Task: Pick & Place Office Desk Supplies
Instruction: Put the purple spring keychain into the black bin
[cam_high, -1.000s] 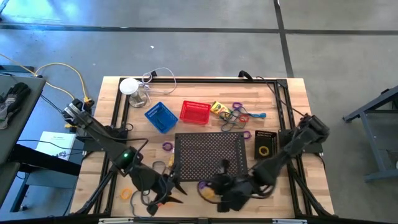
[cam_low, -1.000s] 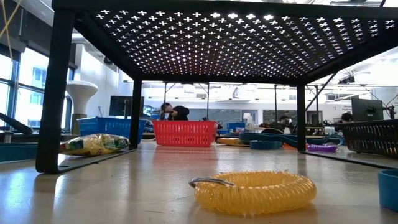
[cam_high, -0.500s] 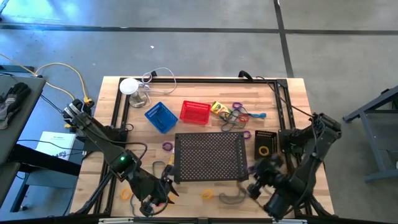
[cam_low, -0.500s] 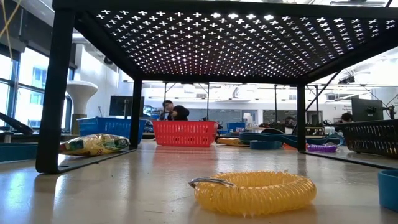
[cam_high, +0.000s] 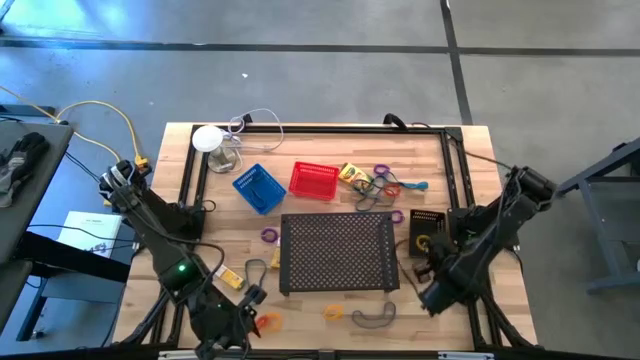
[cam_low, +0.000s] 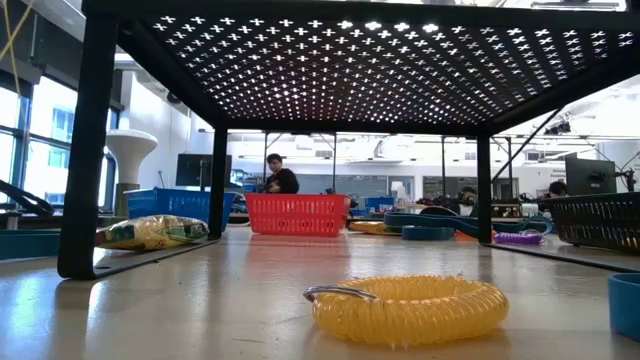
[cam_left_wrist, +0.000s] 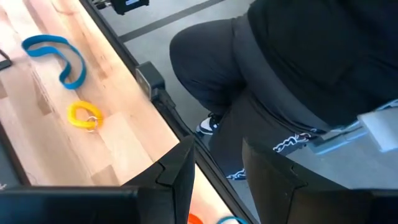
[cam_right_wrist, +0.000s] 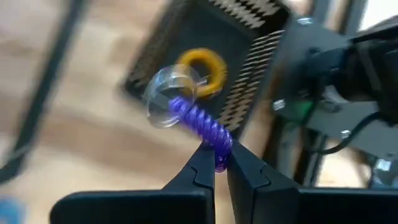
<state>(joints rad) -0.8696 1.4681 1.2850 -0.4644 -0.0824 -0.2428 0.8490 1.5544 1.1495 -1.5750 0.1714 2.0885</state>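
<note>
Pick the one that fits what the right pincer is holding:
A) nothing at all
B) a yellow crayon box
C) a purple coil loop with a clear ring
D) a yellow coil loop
C: the right wrist view shows the right pincer shut on a purple coil loop with a clear ring at its far end, held over the black mesh basket, which has a yellow coil loop lying in it.

Pale matt wood-grain surface (cam_high: 470, 165), matt black perforated metal tray (cam_high: 335, 250), glossy coiled plastic yellow loop (cam_low: 405, 305), red plastic mesh basket (cam_high: 313, 180).
</note>
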